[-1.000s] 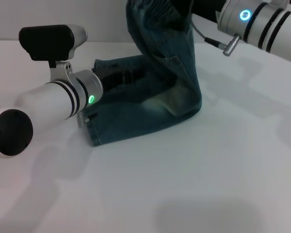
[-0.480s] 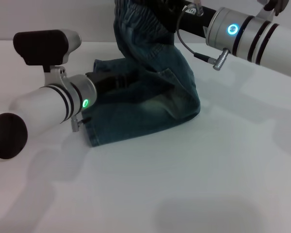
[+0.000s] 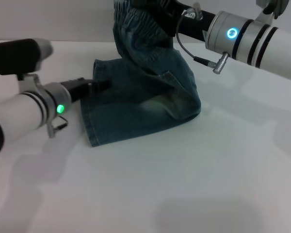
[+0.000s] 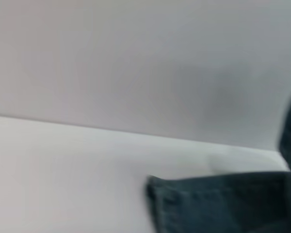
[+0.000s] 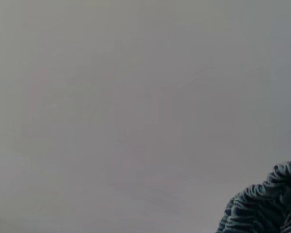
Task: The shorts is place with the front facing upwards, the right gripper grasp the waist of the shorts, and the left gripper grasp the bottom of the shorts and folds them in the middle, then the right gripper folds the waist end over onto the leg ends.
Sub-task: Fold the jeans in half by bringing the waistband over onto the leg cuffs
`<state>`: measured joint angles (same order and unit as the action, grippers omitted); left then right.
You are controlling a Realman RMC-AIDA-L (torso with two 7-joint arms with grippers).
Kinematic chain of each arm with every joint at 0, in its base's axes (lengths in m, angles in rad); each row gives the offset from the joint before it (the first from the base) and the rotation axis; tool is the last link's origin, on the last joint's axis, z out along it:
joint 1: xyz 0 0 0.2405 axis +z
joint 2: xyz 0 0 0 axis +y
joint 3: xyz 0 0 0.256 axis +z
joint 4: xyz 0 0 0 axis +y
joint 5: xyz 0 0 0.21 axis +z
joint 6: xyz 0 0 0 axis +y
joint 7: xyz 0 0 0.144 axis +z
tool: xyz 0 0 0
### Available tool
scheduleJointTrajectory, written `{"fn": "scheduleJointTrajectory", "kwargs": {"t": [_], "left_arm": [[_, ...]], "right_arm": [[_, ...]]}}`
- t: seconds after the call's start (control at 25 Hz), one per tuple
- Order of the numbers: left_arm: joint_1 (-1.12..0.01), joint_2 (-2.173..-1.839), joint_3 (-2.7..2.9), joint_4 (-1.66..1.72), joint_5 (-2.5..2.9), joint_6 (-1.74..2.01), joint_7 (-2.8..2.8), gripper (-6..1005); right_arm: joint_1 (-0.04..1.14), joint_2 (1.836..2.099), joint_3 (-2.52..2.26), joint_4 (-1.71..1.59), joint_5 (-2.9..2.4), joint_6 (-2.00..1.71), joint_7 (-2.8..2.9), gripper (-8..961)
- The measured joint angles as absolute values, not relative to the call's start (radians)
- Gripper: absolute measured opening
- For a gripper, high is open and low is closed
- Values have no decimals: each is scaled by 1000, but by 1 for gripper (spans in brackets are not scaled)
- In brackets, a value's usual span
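Observation:
The shorts (image 3: 136, 107) lie folded lengthwise on the white table, blue-green denim with a pale faded patch. Their leg ends (image 3: 88, 124) rest flat at the left. The gathered waist (image 3: 136, 19) is lifted high at the back, and my right gripper (image 3: 160, 8), on the blue-lit arm, is shut on it. My left gripper (image 3: 94, 86), on the green-lit arm, sits low at the far corner of the leg ends. The left wrist view shows a hem corner (image 4: 208, 204). The right wrist view shows the ruffled waistband (image 5: 262, 204).
The white table (image 3: 184, 184) stretches bare in front of and to the right of the shorts. A grey cable with a metal plug (image 3: 218, 63) hangs from the right arm above the denim.
My left arm has drawn back to the left, off the shorts' legs, so its gripper now sits at the hem edge. The right gripper has carried the raised waist leftward.

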<state>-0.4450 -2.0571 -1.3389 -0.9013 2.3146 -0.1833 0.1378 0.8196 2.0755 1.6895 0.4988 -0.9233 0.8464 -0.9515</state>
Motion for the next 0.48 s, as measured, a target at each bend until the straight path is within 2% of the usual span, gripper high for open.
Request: {"fn": "scheduleJointTrajectory", "kwargs": {"t": [0.48], "left_arm": [[-380, -2057, -1532, -888, 2315, -45, 255, 812]], "right_arm": [[821, 2075, 1637, 495, -923, 845, -943, 64]]}}
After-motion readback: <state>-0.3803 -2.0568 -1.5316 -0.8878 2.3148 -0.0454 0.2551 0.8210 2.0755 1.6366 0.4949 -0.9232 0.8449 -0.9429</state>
